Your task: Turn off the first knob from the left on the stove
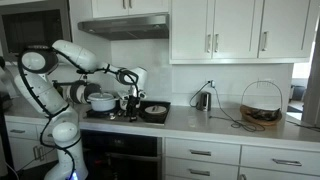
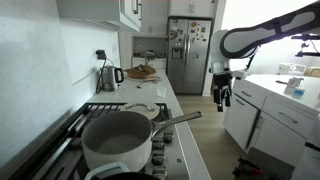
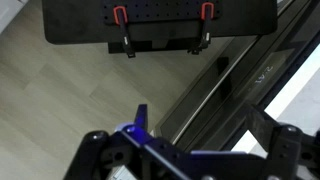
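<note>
The stove [image 1: 112,116] is a black cooktop with a dark oven front [image 1: 122,152] below; it also shows in an exterior view [image 2: 92,112]. Its knobs are too small to tell apart. My gripper [image 1: 131,107] hangs at the stove's front edge, fingers pointing down. In an exterior view the gripper [image 2: 222,99] hangs beyond the counter edge, over the floor. In the wrist view the gripper [image 3: 200,128] is open and empty, over the wood floor beside the oven front [image 3: 235,85].
A cream pot [image 1: 101,100] [image 2: 118,142] and a cream saucepan sit on the stove. A kettle [image 1: 203,100] [image 2: 108,77] and a wire basket [image 1: 261,106] stand on the counter. The range hood [image 1: 125,27] is above. A fridge [image 2: 188,55] stands at the far end.
</note>
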Motion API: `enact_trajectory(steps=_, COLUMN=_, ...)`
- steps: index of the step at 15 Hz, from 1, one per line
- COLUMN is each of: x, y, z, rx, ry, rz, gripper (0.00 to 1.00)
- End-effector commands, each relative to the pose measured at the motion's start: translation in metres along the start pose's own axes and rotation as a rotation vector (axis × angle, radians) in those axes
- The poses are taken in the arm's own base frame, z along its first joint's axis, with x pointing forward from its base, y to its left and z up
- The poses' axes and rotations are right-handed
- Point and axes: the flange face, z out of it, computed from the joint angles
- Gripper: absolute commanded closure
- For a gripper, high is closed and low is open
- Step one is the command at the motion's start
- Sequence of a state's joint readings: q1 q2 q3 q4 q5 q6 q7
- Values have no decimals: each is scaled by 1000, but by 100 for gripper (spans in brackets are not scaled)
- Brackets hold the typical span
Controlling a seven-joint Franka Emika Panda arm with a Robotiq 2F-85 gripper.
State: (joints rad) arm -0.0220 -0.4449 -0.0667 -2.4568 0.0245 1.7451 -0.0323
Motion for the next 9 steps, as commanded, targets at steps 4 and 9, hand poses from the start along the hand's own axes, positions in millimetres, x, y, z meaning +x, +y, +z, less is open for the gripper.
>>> enact_trajectory(steps=4, x=0, y=0, z=0, rx=0, ry=0, rz=0, gripper=0)
enact_trajectory(steps=9, x=8, y=-22, z=-1, rx=-31, ry=-29, rz=-52, gripper=0)
